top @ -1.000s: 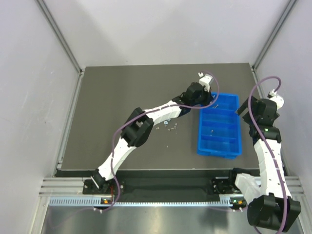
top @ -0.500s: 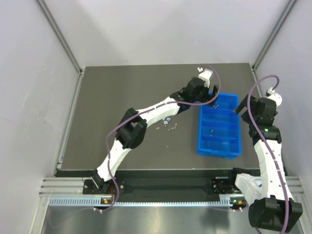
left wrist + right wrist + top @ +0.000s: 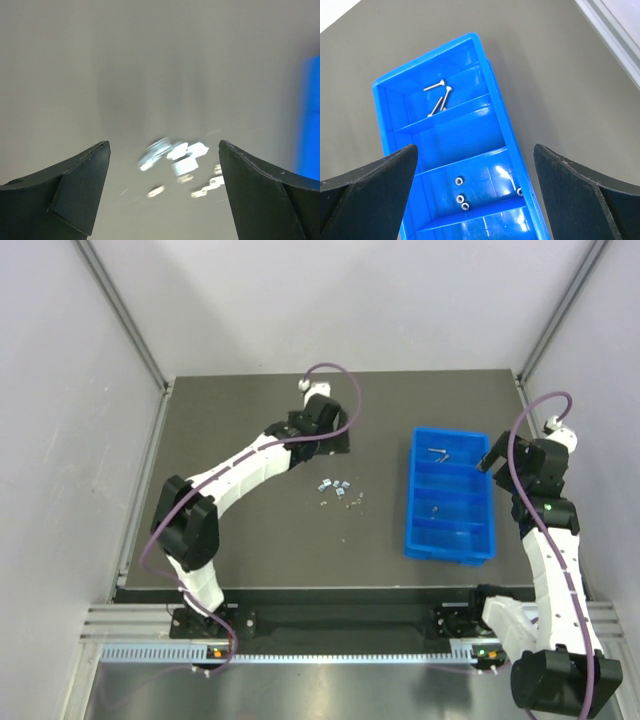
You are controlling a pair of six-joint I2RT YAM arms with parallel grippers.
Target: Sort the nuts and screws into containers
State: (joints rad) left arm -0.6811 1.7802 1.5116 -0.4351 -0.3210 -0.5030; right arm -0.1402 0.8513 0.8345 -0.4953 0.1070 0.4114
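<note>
top view: the left arm (image 3: pixel 235 472) reaches across the dark desk (image 3: pixel 240 540) toward its far middle. the left gripper (image 3: pixel 336 443) sits over bare desk, beyond the loose pile of small silvery pieces (image 3: pixel 340 491) and apart from it. at this size i cannot tell screws from nuts in that pile. the blue tray (image 3: pixel 412 502) lies on the right side of the desk, its four compartments running from far to near. the screws (image 3: pixel 439 452) lie in the farthest compartment, and the nuts (image 3: pixel 436 508) show as a small speck in the third one from the far end. the right arm (image 3: pixel 548 560) stands along the right edge, with the right gripper (image 3: pixel 493 462) just beside the tray's far right corner.

left wrist view: the left gripper (image 3: pixel 164 145) has its two dark fingers (image 3: pixel 75 190) spread wide, and nothing is between them. below the gap the loose pile (image 3: pixel 175 159) is a blurred cluster of bright bits on the desk. a strip of the blue tray (image 3: pixel 311 115) shows at the right edge.

right wrist view: the right gripper (image 3: pixel 475 147) also stands wide apart and holds nothing, hanging above the blue tray (image 3: pixel 427 54). three screws (image 3: pixel 439 97) lie together in the farthest compartment. the nuts (image 3: pixel 461 198) sit in the third compartment, three close together and one more near the right wall.
</note>
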